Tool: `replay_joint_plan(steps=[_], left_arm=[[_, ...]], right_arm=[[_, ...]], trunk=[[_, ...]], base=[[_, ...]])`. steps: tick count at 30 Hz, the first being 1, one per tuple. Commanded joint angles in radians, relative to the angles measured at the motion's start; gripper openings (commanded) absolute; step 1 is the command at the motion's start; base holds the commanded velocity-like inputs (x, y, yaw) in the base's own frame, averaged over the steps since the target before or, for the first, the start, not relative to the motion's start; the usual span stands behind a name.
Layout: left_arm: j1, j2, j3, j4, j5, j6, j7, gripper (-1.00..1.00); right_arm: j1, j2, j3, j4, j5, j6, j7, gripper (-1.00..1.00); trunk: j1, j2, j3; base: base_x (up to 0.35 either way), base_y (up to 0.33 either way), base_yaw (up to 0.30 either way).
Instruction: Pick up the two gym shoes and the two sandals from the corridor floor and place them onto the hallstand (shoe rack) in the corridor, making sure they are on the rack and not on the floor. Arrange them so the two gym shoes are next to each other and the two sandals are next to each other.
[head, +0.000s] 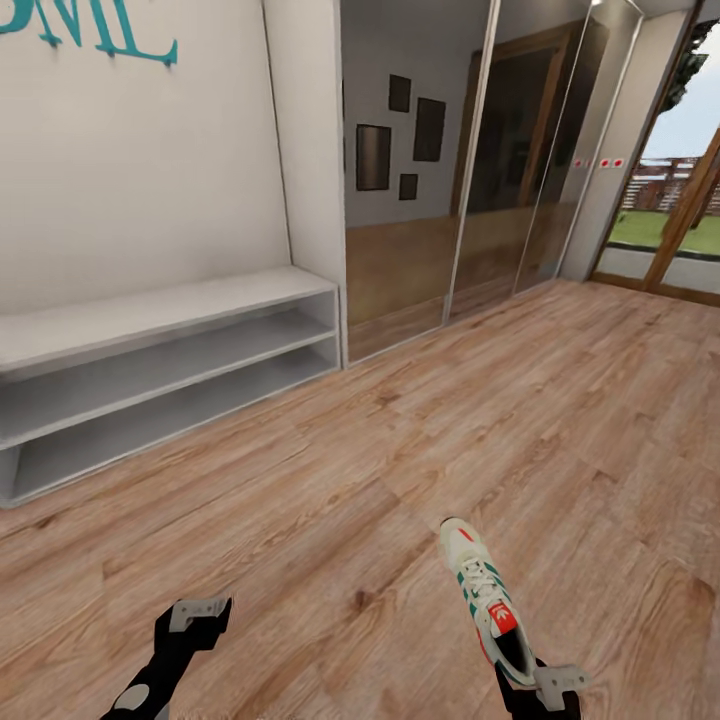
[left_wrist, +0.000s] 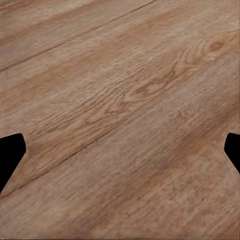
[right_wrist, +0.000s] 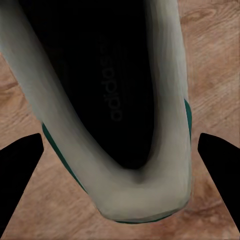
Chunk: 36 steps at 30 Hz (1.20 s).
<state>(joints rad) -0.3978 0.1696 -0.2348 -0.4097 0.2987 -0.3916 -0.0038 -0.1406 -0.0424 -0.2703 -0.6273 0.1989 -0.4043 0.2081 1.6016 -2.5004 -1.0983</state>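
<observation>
Wood-plank corridor floor (head: 400, 440). Right gripper (right_wrist: 120, 150), fingers either side of a sneaker's (head: 485, 600) heel; a grip cannot be told. The shoe is near right, toe pointing away. Left gripper (head: 200, 612) hovers open and empty over bare planks. Shoe rack (head: 170, 375) stands far left, shelves bare. Step in hand: picking up the first sneaker; next, carry it to the rack.

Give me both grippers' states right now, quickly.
Left gripper: open, empty, over the corridor floor.
Right gripper: fingers either side of the gym shoe's heel; a grip cannot be told.
</observation>
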Motion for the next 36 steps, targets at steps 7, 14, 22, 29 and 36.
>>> replay_joint_plan(steps=[7, 14, 22, 29, 36], left_arm=[[-0.001, -0.005, -0.008, -0.002, 0.010, -0.005, -0.004, 1.00], [-0.001, -0.008, -0.008, 0.003, 0.009, -0.006, -0.007, 1.00], [-0.001, -0.009, -0.008, 0.003, 0.010, -0.006, -0.007, 1.00], [-0.001, -0.009, -0.008, 0.003, 0.010, -0.006, -0.006, 1.00], [-0.001, -0.009, -0.006, 0.003, 0.010, -0.006, -0.005, 1.00]], right_arm=[[-0.001, 0.001, -0.007, -0.001, 0.007, -0.004, 0.008, -1.00], [-0.001, 0.001, -0.007, -0.002, 0.007, -0.004, 0.008, -1.00], [-0.001, 0.001, -0.007, -0.002, 0.007, -0.004, 0.008, -1.00], [-0.001, 0.001, -0.007, -0.002, 0.007, -0.004, 0.008, -1.00], [-0.001, 0.002, -0.007, -0.002, 0.007, -0.004, 0.007, -1.00]], trunk=[[0.000, 0.000, -0.001], [0.000, 0.000, -0.001], [0.000, 0.000, -0.001], [0.000, 0.000, -0.001], [0.000, 0.000, -0.001]], base=[[0.000, 0.000, 0.278], [0.000, 0.000, 0.278], [0.000, 0.000, 0.278], [0.000, 0.000, 0.278], [0.000, 0.000, 0.279]])
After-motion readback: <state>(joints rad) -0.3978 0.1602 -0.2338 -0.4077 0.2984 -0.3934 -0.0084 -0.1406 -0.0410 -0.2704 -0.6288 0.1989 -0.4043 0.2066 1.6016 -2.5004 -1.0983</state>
